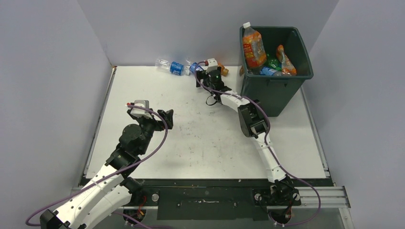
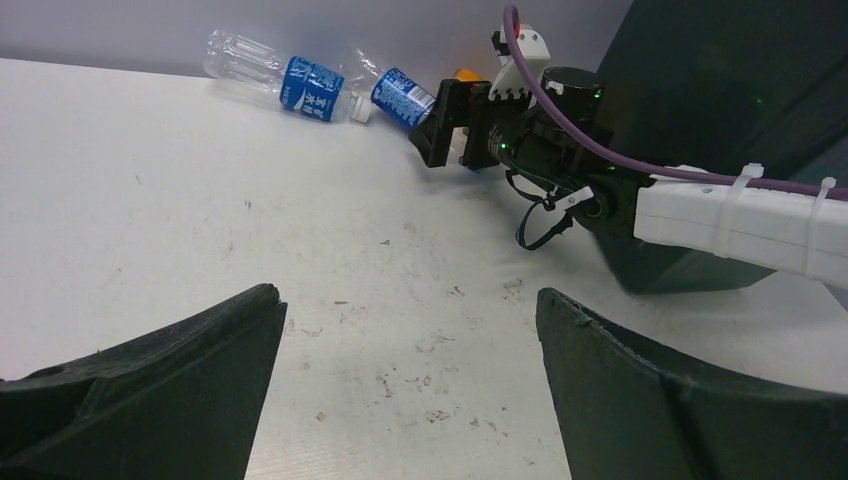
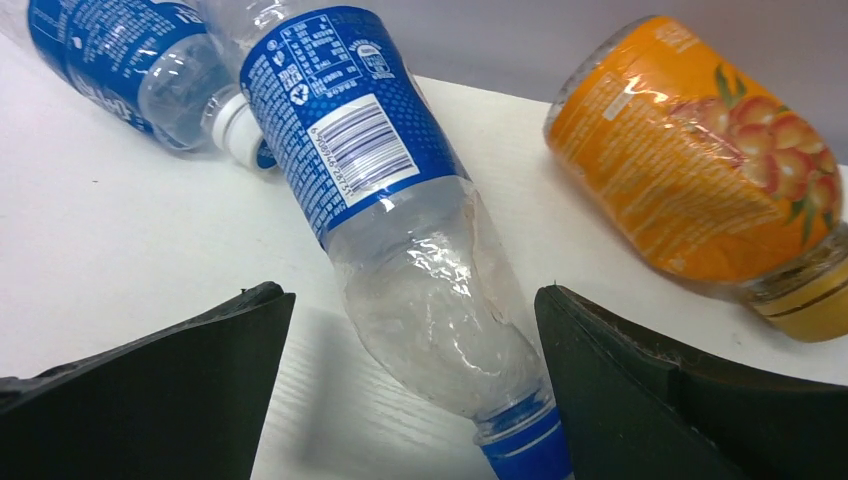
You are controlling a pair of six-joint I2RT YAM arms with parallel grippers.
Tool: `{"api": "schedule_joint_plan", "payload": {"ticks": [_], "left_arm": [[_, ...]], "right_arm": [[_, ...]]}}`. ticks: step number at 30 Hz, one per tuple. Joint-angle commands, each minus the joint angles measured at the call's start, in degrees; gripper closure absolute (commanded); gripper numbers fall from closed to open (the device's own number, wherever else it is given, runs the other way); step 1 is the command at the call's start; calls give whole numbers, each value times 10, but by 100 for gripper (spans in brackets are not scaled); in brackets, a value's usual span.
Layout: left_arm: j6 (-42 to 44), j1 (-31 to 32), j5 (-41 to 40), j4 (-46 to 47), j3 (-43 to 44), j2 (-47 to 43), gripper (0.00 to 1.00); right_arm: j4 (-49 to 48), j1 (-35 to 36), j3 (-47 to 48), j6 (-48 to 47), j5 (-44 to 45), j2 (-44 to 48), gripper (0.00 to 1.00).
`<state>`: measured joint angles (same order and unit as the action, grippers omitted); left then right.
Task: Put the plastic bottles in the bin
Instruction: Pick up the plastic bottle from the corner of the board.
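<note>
The dark green bin (image 1: 273,94) stands at the back right with several plastic bottles inside, one tall orange one (image 1: 253,46) leaning at its left corner. On the table by the back wall lie two clear bottles with blue labels (image 1: 170,66) (image 3: 350,120) and an orange bottle (image 3: 700,165). My right gripper (image 3: 408,292) is open and straddles the neck of the blue-capped clear bottle, with a gap on the left side. My left gripper (image 2: 410,300) is open over bare table, mid-left, with nothing between its fingers.
White walls close the table at the back and both sides. The right arm (image 1: 248,119) stretches diagonally across the table toward the back. The bin's wall (image 2: 720,60) rises just behind the right wrist. The second clear bottle (image 3: 120,60) lies left of the straddled one.
</note>
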<state>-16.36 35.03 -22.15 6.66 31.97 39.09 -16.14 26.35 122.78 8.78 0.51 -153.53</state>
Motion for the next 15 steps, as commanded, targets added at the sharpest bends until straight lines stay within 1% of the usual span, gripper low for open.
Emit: {"api": "schedule_joint_plan", "payload": {"ticks": [1,5,7,9,12,13,14,15], "left_arm": [[-4,-4,8,30,16,-7,4],[-4,-4,8,29,16,-7,4],[-4,-4,10,29,16,-8,4],[-4,-4,10,29,16,-8,4],[-4,-4,11,29,16,-9,4],[-4,-4,12,29,16,-9,4],[-4,-4,11,29,16,-10,4],[-4,-4,11,29,16,-10,4]], "right_arm": [[-12,5,-4,30,-28,26,6],[-31,5,-37,39,-34,42,23],[-31,5,-45,42,-40,48,29],[-29,5,-53,43,-45,54,30],[-26,8,-67,41,-49,62,26],[-26,9,-72,39,-48,65,27],[-27,11,-79,38,-46,69,30],[-31,10,-88,39,-45,74,41]]}}
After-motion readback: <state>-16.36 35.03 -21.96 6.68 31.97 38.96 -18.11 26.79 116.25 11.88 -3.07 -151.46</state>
